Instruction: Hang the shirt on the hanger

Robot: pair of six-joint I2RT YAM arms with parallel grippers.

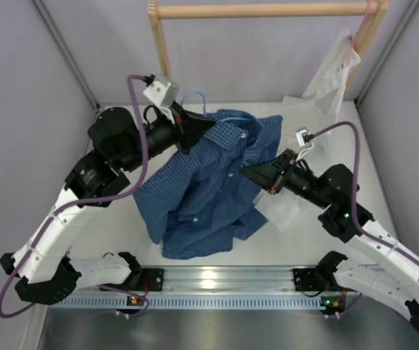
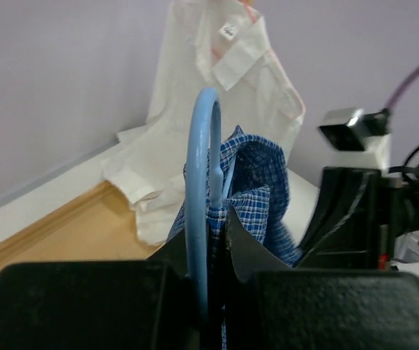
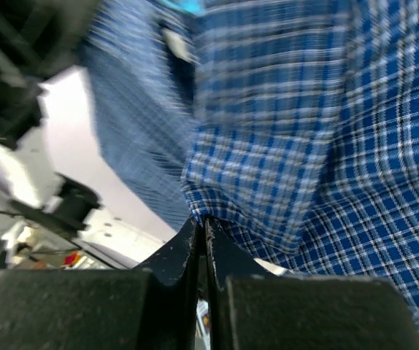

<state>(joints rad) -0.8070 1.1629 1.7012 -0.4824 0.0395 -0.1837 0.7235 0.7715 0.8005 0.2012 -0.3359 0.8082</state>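
Note:
The blue checked shirt [image 1: 202, 189] hangs bunched between my two grippers above the table, and its lower part rests on the table. The light blue hanger's hook [image 1: 193, 98] sticks out behind the collar, and its wire shows at the collar [image 1: 231, 114]. My left gripper [image 1: 197, 131] is shut on the hanger [image 2: 202, 182] at the base of the hook, with shirt fabric [image 2: 257, 189] pinched beside it. My right gripper [image 1: 247, 172] is shut on an edge of the shirt [image 3: 268, 146], its fingertips [image 3: 211, 240] closed at the fold. The rest of the hanger is hidden inside the shirt.
A wooden rack [image 1: 268, 10] stands at the back. A white shirt [image 1: 337, 69] hangs from its right post on a pink hanger [image 1: 353, 44], and it also shows in the left wrist view [image 2: 224, 95]. A white sheet [image 1: 284, 210] lies under the right arm. A metal rail [image 1: 224, 277] runs along the near edge.

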